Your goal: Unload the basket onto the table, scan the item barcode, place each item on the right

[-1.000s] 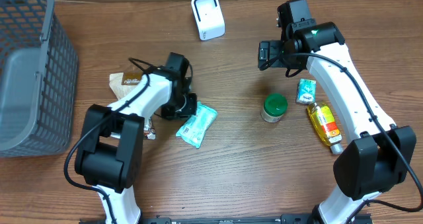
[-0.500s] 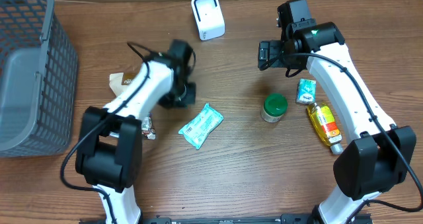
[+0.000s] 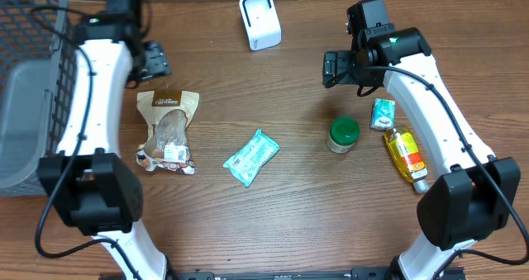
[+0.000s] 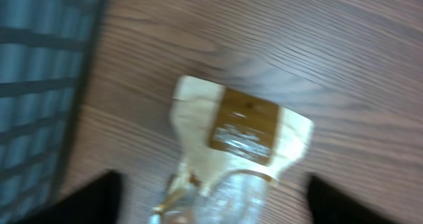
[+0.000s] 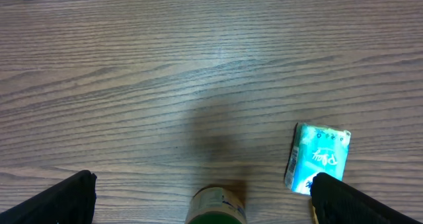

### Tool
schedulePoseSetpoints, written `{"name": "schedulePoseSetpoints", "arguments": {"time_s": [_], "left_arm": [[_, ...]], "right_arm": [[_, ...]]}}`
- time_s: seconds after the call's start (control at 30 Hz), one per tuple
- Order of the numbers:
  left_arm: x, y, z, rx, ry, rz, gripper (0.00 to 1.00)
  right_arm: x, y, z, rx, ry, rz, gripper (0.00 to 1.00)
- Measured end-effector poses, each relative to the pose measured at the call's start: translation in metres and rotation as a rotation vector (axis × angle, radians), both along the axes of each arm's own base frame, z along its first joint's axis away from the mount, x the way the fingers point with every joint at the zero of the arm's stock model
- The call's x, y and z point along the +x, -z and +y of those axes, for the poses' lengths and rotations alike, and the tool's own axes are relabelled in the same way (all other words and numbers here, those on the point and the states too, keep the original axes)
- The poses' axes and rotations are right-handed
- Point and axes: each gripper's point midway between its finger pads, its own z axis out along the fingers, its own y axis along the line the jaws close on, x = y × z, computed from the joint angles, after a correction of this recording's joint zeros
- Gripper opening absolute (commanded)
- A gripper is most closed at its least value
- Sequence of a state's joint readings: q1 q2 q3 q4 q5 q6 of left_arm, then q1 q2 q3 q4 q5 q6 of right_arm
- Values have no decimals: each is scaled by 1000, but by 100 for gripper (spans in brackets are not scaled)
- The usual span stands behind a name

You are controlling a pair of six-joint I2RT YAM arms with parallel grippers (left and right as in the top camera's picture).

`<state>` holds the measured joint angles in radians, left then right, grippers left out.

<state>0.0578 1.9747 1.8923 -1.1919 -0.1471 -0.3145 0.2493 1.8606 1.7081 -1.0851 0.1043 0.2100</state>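
A teal flat packet point(image 3: 251, 157) lies alone on the wooden table, mid-left. The white scanner point(image 3: 259, 20) stands at the back centre. My left gripper point(image 3: 155, 61) hangs open at the far left beside the basket, above the top of a cream-and-brown snack pouch point(image 3: 168, 127). In the blurred left wrist view the pouch point(image 4: 241, 128) lies on the table below the spread fingers point(image 4: 99, 197), untouched. My right gripper point(image 3: 339, 68) is open above bare wood. The green-lidded jar point(image 5: 217, 209) sits below it, with a small teal pack point(image 5: 317, 158) by its right finger point(image 5: 357, 201).
A grey mesh basket point(image 3: 33, 82) fills the far left edge. At the right stand the green-lidded jar point(image 3: 343, 135), the small teal pack point(image 3: 383, 113) and a yellow bottle point(image 3: 405, 154) lying flat. The basket wall point(image 4: 39, 85) shows close on the left of the left wrist view.
My left arm has swung from the teal packet at mid-table up to the far left by the basket, and its gripper has opened. The packet stays on the table. The right arm is still.
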Motion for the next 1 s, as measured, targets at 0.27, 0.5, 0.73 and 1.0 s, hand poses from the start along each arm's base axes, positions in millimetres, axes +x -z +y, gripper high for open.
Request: {"name": "schedulePoseSetpoints", "arguments": {"time_s": [0.27, 0.5, 0.73, 1.0], "left_arm": [[-7, 0, 39, 5, -91, 2, 100], [-7, 0, 39, 5, -91, 2, 100], [-7, 0, 39, 5, -91, 2, 100], [-7, 0, 39, 5, -91, 2, 99]], "right_arm": [[0, 0, 0, 0, 0, -1, 100], [0, 0, 0, 0, 0, 0, 100], [0, 0, 0, 0, 0, -1, 100], [0, 0, 0, 0, 1, 0, 100]]}}
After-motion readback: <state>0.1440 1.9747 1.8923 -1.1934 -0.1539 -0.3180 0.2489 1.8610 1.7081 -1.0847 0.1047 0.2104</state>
